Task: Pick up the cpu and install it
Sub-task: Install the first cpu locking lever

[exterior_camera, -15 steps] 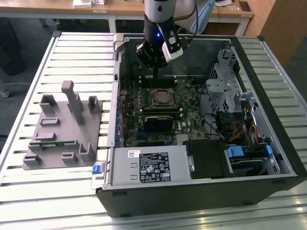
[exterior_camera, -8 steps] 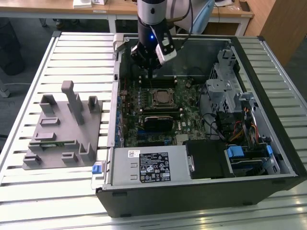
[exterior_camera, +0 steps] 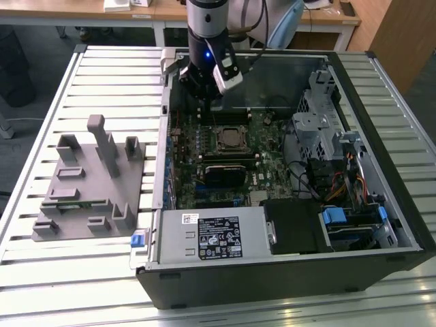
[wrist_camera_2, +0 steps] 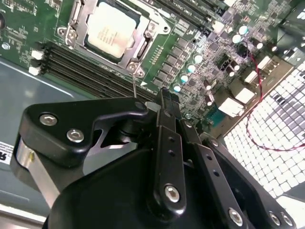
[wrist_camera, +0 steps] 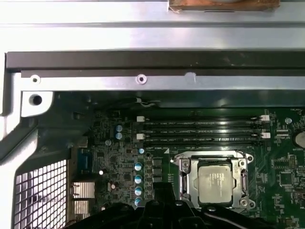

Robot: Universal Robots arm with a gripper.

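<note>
In the exterior view, the black and silver robot arm [exterior_camera: 204, 27] is hanging over the far side of the open black desktop computer case [exterior_camera: 286, 272], which is lying on a table of pale metal slats [exterior_camera: 41, 293]. The black gripper [exterior_camera: 203, 88] is sitting above the far edge of the green motherboard [exterior_camera: 272, 170]. The cpu [exterior_camera: 228, 138], a small flat square chip with a pale silver top, is lying in its metal-framed socket [exterior_camera: 211, 143] in the middle of that board, just nearer the camera than the gripper. A grey plastic fixture block [exterior_camera: 88, 184] with upright pegs is standing on the table at the exterior view's left of the case.

In the second wrist view, the gripper's black linkage is filling the foreground, and its fingers [wrist_camera_2: 167, 107] are lying closed together, holding nothing. The cpu [wrist_camera_2: 110, 29] is resting flat in the socket [wrist_camera_2: 138, 47], beyond the fingertips and apart from them. Black memory slots [wrist_camera_2: 90, 69] are running beside the socket.

In the first wrist view, the cpu [wrist_camera: 217, 183] is again sitting in the socket [wrist_camera: 183, 174], with the memory slots [wrist_camera: 202, 131] just beyond it and the case's metal wall [wrist_camera: 152, 33] farther off.
</note>
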